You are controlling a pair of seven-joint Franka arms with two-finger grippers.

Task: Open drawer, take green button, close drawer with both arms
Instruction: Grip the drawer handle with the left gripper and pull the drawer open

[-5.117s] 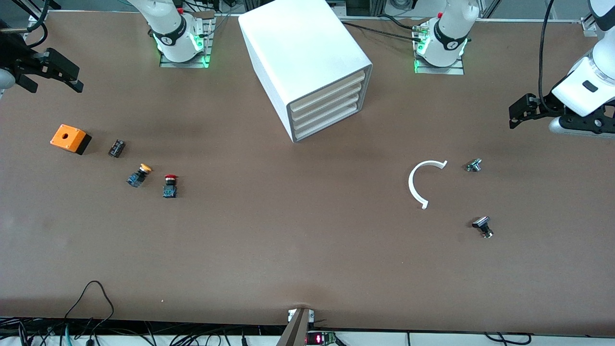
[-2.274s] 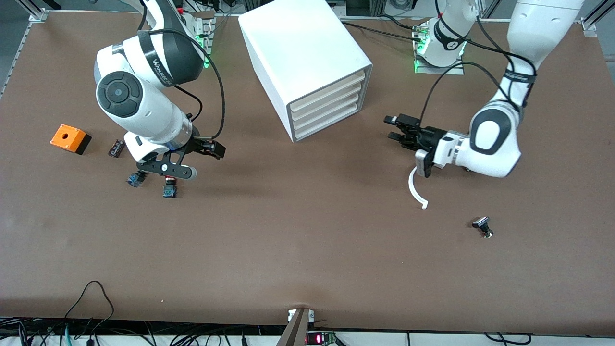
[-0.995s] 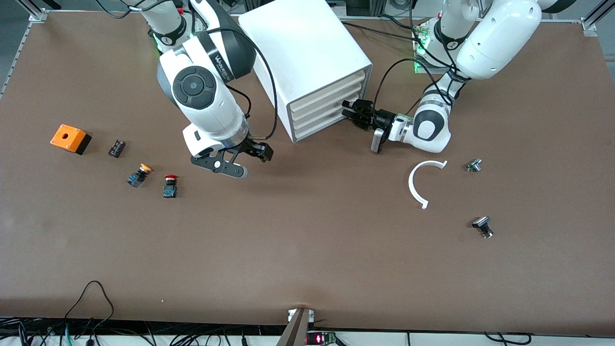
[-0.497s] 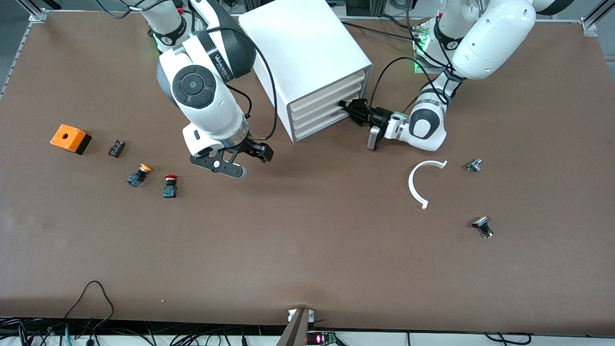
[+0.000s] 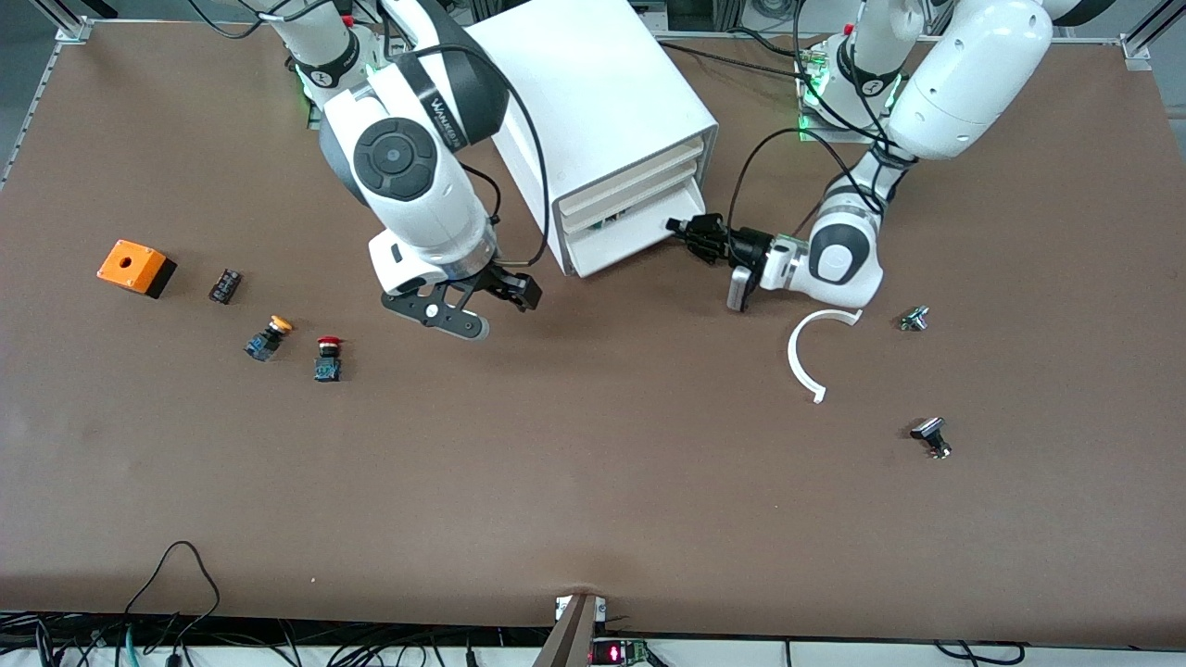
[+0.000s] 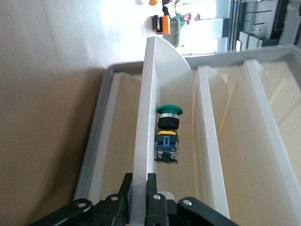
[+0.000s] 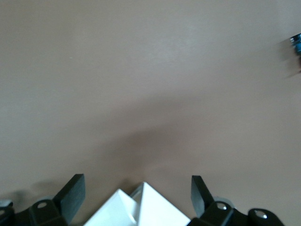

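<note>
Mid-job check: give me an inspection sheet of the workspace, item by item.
Surface: brown table.
Job's things: lowest drawer of the white cabinet partly pulled out; green-capped button lies inside it.
Clutter: orange box, yellow-capped button and red-capped button toward the right arm's end; white curved piece toward the left arm's end.
Hands: left hand shut on the drawer's front edge; right hand open, over the table beside the cabinet.
Cables: black loop at the table's near edge.
Surroundings: bright room with a person and furniture beyond the table.
</note>
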